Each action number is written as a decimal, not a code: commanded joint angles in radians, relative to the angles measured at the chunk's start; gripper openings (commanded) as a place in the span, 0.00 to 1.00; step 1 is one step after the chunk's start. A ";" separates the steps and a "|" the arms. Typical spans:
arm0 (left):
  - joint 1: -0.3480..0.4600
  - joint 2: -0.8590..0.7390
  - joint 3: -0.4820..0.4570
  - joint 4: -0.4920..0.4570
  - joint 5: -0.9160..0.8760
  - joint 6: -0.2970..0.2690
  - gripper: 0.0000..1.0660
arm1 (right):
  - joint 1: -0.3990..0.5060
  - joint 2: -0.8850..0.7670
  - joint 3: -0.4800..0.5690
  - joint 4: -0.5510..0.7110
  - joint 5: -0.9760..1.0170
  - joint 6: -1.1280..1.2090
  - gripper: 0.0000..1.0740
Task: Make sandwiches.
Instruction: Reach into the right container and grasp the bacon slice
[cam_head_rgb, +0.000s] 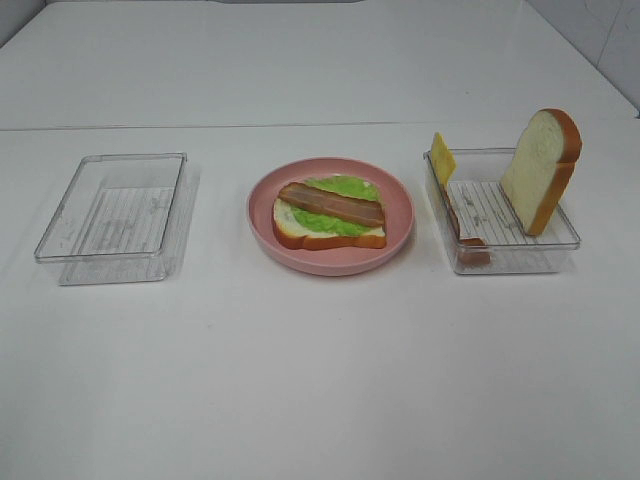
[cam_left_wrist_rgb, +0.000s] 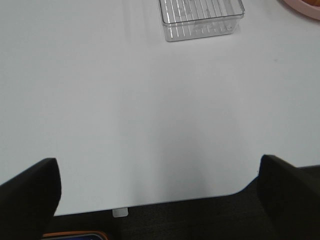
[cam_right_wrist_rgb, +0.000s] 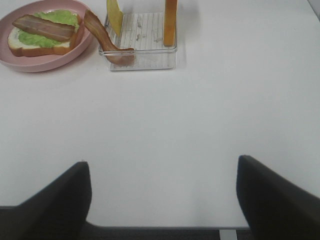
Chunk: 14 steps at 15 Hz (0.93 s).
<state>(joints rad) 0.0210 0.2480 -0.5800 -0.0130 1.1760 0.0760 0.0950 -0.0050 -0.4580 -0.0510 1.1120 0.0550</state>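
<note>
Left fingers stand wide apart and hold nothing, high over the near edge of the white worktop. Right fingers are spread a little less wide, also with nothing between them, over the same near edge.

Farther out on the left sits a clear tray, its ribbed floor showing. At the centre a pink plate carries the open sandwich: a bread slice lying flat, a lettuce leaf on it, and a bacon strip across the top.

On the right a second clear tray holds the other parts. A cheese square stands upright at its far left corner, a second bacon strip drapes over its left wall down to the near left corner, and a second bread slice stands on edge, leaning toward the right wall.
</note>
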 joint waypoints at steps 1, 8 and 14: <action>-0.006 -0.085 0.029 -0.034 -0.077 -0.003 0.94 | 0.000 -0.020 0.004 0.001 -0.007 -0.002 0.73; -0.003 -0.270 0.063 -0.073 -0.103 -0.041 0.94 | 0.000 -0.021 0.004 -0.001 -0.007 -0.002 0.73; 0.001 -0.276 0.063 -0.073 -0.105 -0.045 0.94 | 0.000 -0.020 0.004 -0.032 -0.007 -0.003 0.73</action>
<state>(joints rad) 0.0220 -0.0060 -0.5190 -0.0800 1.0810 0.0400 0.0950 -0.0050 -0.4580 -0.0710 1.1120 0.0550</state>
